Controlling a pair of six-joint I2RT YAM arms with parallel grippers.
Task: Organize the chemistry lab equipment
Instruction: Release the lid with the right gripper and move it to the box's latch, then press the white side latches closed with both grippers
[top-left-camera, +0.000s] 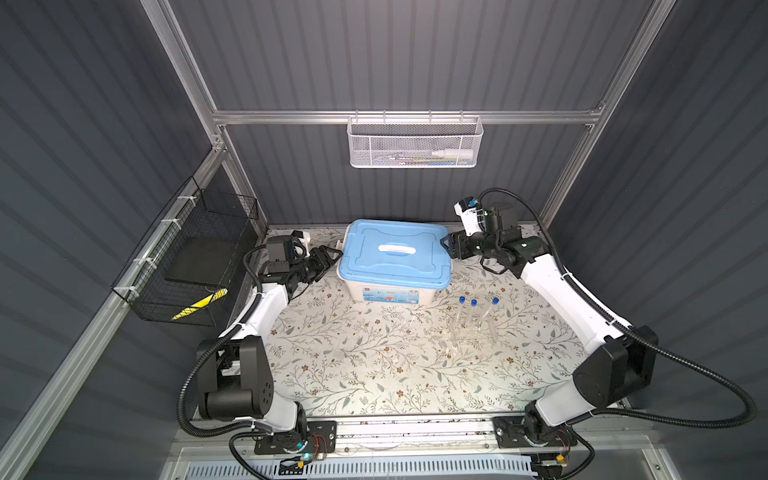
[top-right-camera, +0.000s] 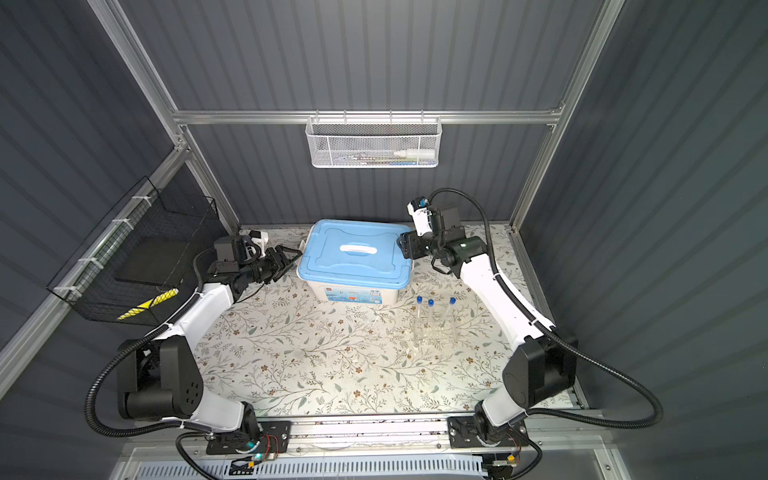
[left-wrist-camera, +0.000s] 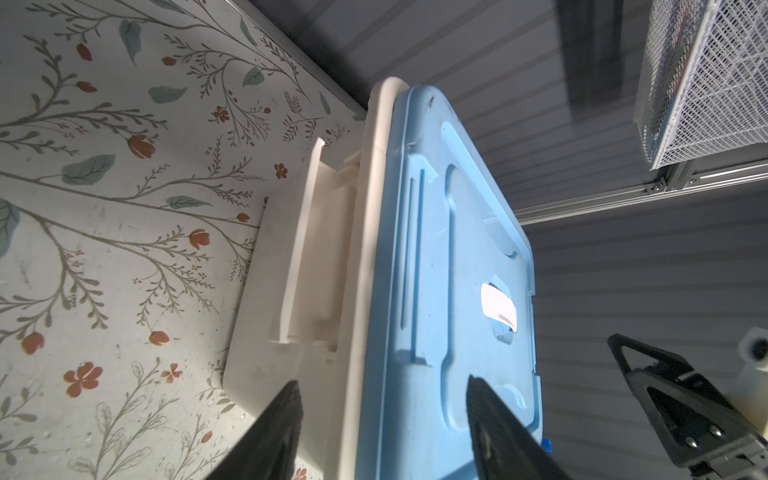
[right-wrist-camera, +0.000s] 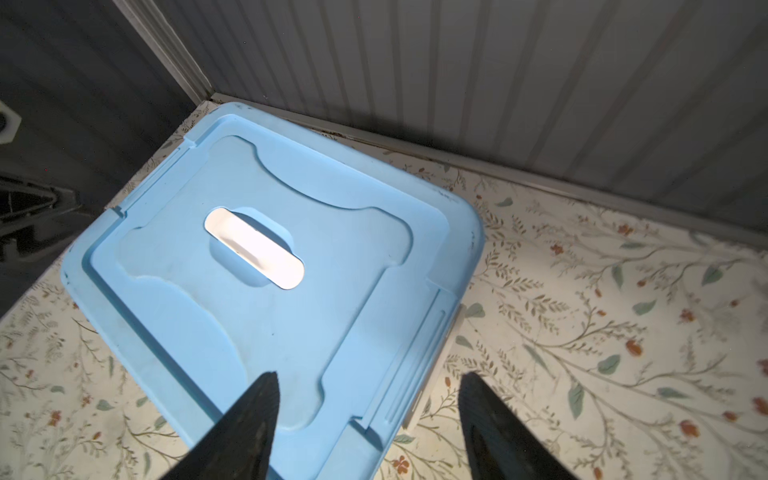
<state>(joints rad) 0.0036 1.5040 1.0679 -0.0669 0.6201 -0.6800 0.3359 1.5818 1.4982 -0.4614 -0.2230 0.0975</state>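
The floral bench carries a white box with a blue lid at the middle of its back edge. The left gripper and right gripper flank the lid, both spread wide and gripping nothing. In front, toward the right edge, a clear rack holds three blue-capped test tubes

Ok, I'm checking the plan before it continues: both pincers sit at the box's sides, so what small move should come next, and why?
The left pincer and right pincer stand open, each straddling a side edge of the blue lid, and the left-side latch hangs released. So probably close both on the lid's edges, ready to lift it.
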